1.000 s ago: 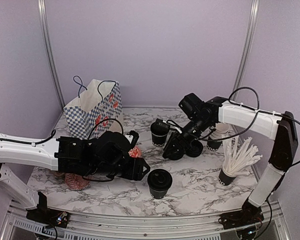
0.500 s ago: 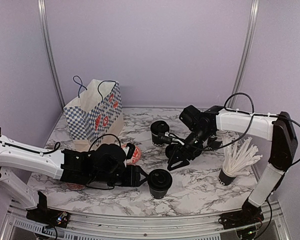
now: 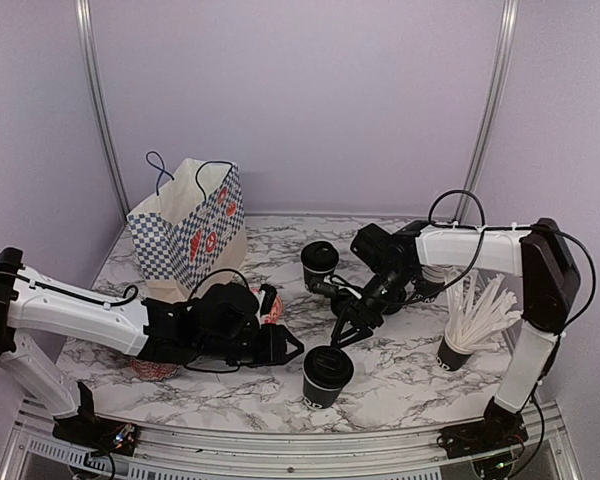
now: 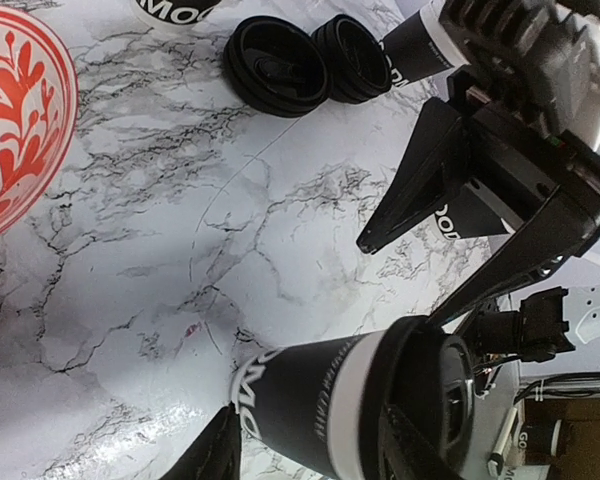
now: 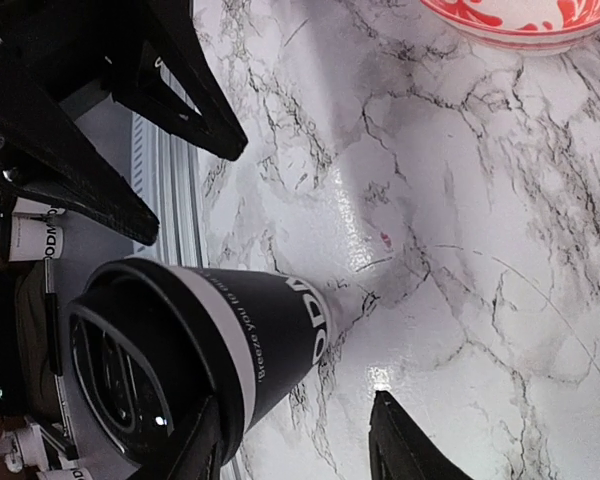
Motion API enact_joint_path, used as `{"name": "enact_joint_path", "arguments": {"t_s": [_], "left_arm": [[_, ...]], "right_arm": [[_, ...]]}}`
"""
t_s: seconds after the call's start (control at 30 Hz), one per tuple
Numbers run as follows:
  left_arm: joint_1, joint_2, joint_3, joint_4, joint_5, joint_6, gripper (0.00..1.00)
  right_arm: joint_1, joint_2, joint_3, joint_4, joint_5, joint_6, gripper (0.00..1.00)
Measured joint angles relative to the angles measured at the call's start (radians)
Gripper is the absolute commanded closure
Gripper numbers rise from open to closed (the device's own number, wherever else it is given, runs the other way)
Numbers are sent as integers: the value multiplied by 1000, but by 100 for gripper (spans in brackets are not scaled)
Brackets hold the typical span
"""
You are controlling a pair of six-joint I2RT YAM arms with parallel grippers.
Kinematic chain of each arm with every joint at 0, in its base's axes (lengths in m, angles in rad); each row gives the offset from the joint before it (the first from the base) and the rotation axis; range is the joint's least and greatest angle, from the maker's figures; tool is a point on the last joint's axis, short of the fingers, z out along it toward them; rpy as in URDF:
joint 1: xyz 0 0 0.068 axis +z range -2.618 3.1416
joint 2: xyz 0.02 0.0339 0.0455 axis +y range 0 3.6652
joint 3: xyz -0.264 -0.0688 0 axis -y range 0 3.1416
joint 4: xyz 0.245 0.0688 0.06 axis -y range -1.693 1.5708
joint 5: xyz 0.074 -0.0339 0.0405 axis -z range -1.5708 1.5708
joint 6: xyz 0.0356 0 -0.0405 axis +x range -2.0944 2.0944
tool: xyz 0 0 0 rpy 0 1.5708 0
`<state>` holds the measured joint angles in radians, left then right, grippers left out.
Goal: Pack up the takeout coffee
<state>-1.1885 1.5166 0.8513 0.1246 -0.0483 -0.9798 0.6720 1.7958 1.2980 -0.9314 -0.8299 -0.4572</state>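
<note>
One takeout coffee [image 3: 327,372] sat just beyond the low, outstretched left gripper's [image 3: 297,352] fingertips; the right gripper [image 3: 345,329] hovered just above it, spread and empty.

1. In the left wrist view the bottom edge cuts the lidded cup [image 4: 310,395], so we cannot tell whether the left gripper [image 4: 308,412] touches it.
2. There the red bowl [image 4: 10,110] runs off the left edge.
3. From above, we see the left arm covering most of that bowl.
</note>
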Motion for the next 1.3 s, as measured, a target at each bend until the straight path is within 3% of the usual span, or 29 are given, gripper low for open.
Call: {"name": "enact_joint_path", "arguments": {"t_s": [0.5,0.97,1.3], "left_arm": [[2,52,-31,4,73,-1,57],[-39,-95,-122,0,65,54,53],[-99,-89,-119,-8,66,82,52]], "right_arm": [[0,39,0,12,-3,0,53],[10,-15,-2,12,-23,0,53],[70,-50,-28,14,-21,-2,53]]}}
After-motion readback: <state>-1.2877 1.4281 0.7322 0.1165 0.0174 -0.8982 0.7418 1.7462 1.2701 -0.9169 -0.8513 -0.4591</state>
